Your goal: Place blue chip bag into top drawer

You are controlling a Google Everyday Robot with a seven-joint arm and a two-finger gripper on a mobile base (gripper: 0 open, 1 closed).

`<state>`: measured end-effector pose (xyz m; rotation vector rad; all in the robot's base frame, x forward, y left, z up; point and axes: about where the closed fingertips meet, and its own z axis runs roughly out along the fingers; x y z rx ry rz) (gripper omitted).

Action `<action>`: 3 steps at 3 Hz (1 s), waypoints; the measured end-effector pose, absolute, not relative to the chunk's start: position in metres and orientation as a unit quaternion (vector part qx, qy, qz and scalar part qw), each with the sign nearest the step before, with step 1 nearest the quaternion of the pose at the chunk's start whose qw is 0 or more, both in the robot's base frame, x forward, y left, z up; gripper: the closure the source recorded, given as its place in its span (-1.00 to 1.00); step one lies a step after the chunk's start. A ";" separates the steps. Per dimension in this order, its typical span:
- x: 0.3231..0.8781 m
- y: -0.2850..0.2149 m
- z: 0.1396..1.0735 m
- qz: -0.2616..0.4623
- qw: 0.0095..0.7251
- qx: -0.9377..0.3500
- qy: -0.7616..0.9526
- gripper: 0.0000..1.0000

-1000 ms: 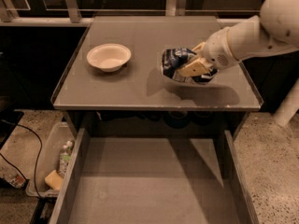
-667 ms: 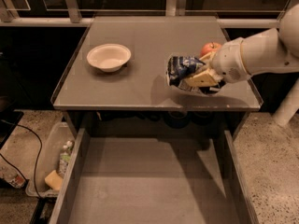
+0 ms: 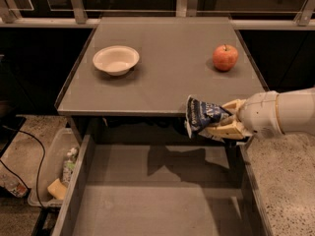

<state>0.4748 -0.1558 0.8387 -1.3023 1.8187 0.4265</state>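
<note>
Since the earlier frames the hand (image 3: 221, 123) had carried the blue chip bag (image 3: 201, 115) down and right, off the desk (image 3: 167, 77) and past its front edge, uncovering the red apple (image 3: 225, 57) at upper right. The hand was clamped on the bag, which hung right of centre above the back right of the open top drawer (image 3: 147, 205). Pickup and carry looked done; lowering and release remained. The white bowl (image 3: 116, 60) sat at upper left.
</note>
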 end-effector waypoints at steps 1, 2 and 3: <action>0.475 -0.156 0.839 0.170 0.419 -0.520 0.725 1.00; 0.457 -0.145 0.825 0.173 0.411 -0.518 0.730 1.00; 0.420 -0.133 0.804 0.178 0.406 -0.504 0.741 1.00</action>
